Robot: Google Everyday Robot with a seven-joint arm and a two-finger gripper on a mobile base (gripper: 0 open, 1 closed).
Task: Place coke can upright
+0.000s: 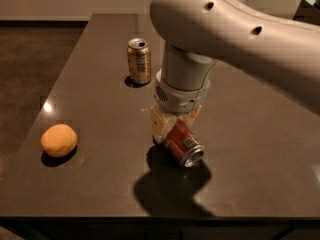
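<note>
The coke can (183,144) is red with a silver end facing the camera. It lies on its side on the dark table (260,134), near the front middle. My gripper (175,124) comes down from above, and its cream fingers (158,126) sit against both sides of the can's upper part, closing on it. I cannot tell whether the can still rests on the table or is just off it. My arm hides the far end of the can.
A gold can (139,60) stands upright behind the gripper toward the back. An orange (59,140) lies at the left near the table's edge. My arm's shadow falls on the table in front of the coke can.
</note>
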